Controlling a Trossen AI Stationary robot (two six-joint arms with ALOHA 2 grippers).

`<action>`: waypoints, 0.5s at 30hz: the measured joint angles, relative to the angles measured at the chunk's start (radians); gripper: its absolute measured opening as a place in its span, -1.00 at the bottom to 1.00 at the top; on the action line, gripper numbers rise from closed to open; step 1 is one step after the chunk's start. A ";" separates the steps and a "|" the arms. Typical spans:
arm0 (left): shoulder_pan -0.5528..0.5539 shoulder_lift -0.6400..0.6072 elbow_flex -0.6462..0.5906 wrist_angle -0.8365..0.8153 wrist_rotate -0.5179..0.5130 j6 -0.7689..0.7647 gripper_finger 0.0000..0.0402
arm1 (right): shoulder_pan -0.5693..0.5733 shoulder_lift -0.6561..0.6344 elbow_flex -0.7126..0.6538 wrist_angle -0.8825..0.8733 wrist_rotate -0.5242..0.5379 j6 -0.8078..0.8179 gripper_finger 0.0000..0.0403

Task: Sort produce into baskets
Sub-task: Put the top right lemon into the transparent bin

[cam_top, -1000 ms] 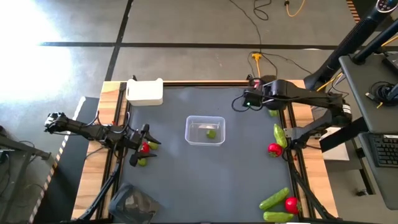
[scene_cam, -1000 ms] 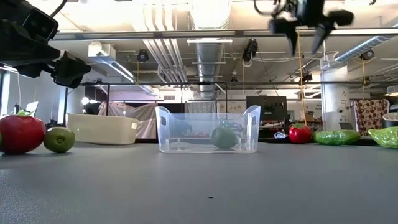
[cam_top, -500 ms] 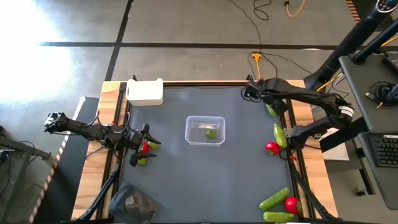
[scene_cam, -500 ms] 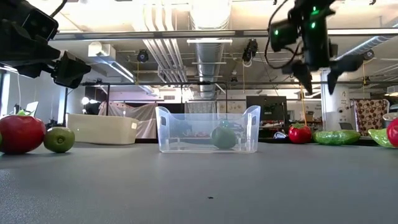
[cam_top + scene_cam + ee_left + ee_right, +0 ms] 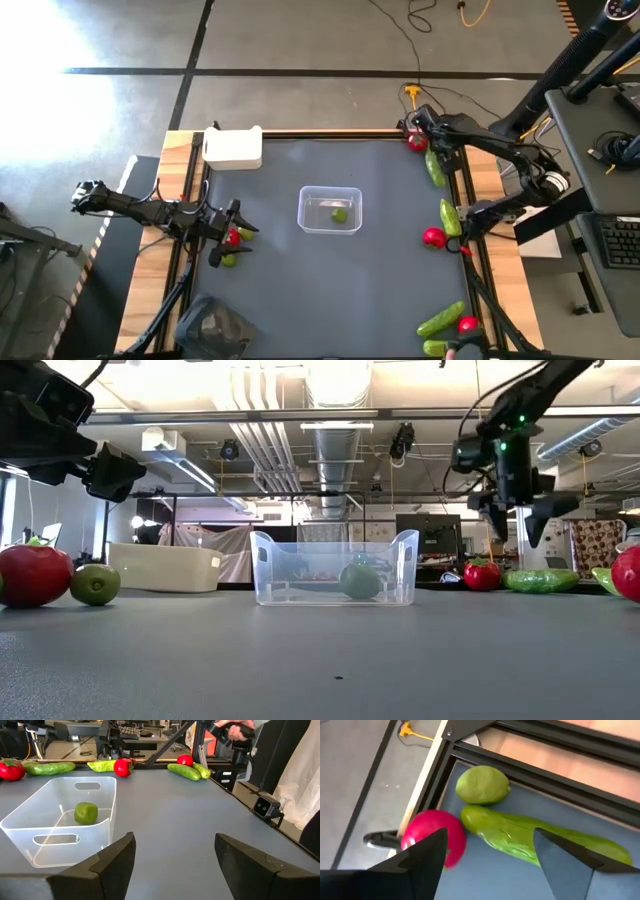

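Right wrist view puts your right gripper [image 5: 487, 865], fingers spread and holding nothing, directly over a cucumber [image 5: 540, 840] at the table's far right corner, its long axis running crosswise between the fingers, a tomato [image 5: 434, 836] just beside one fingertip.

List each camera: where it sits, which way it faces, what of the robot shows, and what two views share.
High: overhead, looking straight down; both arms, clear tub.
Low: table height, looking across; right gripper hangs open.
Left wrist: behind the open left gripper, facing the tub.
Right wrist: looking down at a tomato and cucumber.
Shared: the tub's green fruit shows in high, low and left wrist.
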 joint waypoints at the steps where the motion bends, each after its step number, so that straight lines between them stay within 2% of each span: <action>1: 0.000 0.000 0.000 0.000 0.000 0.000 0.27 | -0.014 0.008 -0.003 0.010 -0.003 0.004 0.49; 9: 0.000 0.000 0.000 0.000 0.000 0.000 0.27 | -0.082 0.105 0.004 0.026 -0.014 0.058 0.75; 15: 0.000 0.000 0.000 0.000 0.000 0.000 0.27 | -0.125 0.182 0.022 0.098 -0.025 0.077 0.79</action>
